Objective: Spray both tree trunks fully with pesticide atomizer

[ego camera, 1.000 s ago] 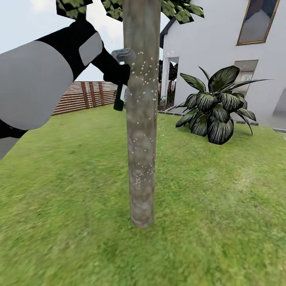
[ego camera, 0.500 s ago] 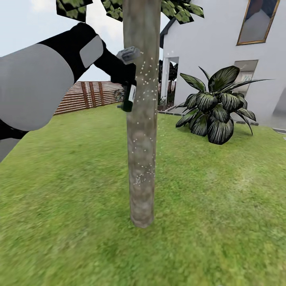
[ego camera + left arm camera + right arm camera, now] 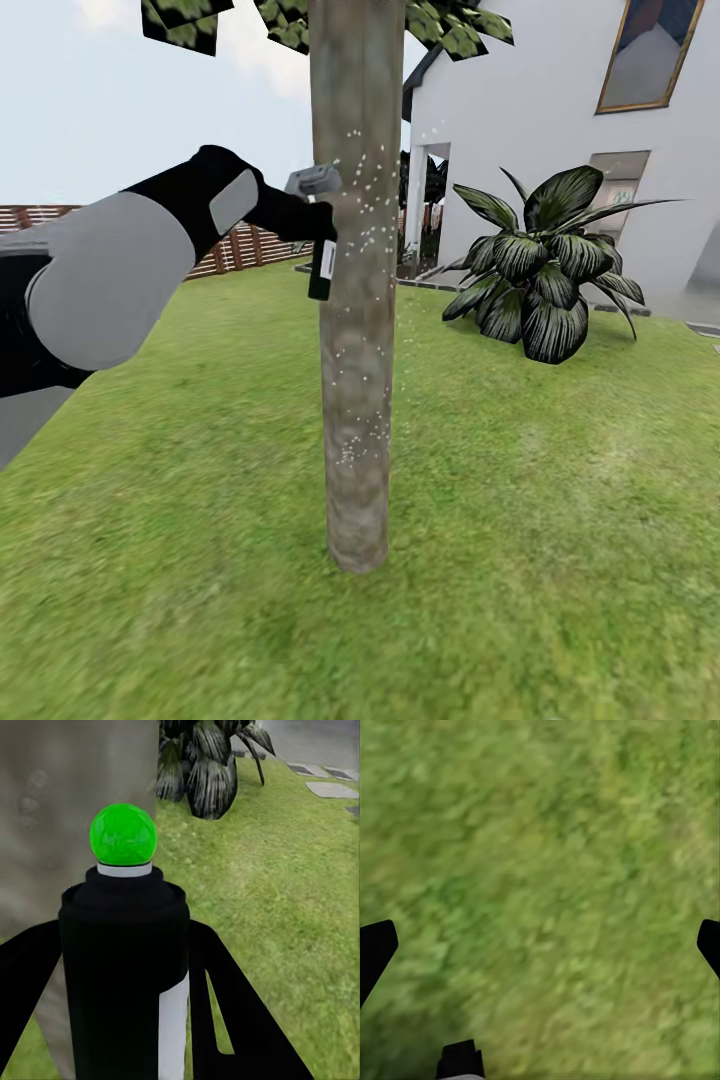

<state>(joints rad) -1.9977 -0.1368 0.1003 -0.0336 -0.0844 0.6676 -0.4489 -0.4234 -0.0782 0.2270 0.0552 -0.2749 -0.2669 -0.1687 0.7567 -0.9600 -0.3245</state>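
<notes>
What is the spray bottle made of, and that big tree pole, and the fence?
The pesticide atomizer looks like plastic: smooth black body, white label, pale grey head, glossy green knob. The tree trunk looks like rough, matte bark, mottled grey-brown with pale spray specks. The fence seems wooden: brown horizontal slats. These are renders, so it is a guess.

lawn (image 3: 560, 560) | tree trunk (image 3: 355, 400) rooted | shrub (image 3: 545, 270) behind

A home garden: lawn (image 3: 560, 520), slatted wooden fence (image 3: 235, 247), white house (image 3: 560, 110), leafy shrub (image 3: 545, 265).
</notes>
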